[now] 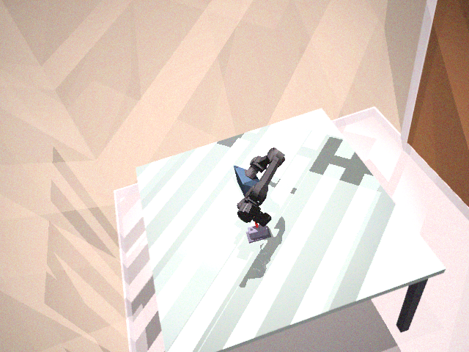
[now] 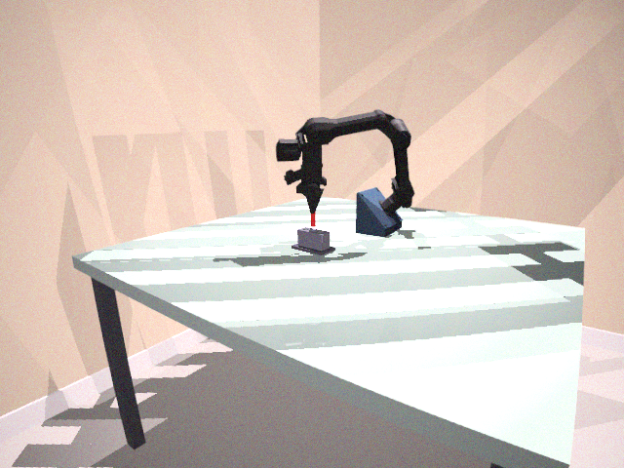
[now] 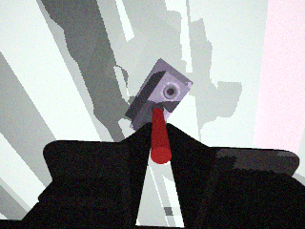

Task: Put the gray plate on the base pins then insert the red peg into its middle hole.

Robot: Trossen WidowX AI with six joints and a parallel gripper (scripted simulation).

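Observation:
The gray plate is a purplish gray block lying level on its flat base. A ringed round opening shows near one end in the wrist view; a darker round spot shows near the peg tip. My gripper is shut on the red peg and points down above the plate. The peg is upright, its lower end a small gap above the plate's top in the exterior view. The fingers and peg hide the plate's near end in the wrist view; the pins are hidden.
A blue wedge-shaped stand carries the arm behind the plate. The pale table is crossed by striped shadows, and the arm's dark shadow falls beside the base. The table's edges are well away from the plate.

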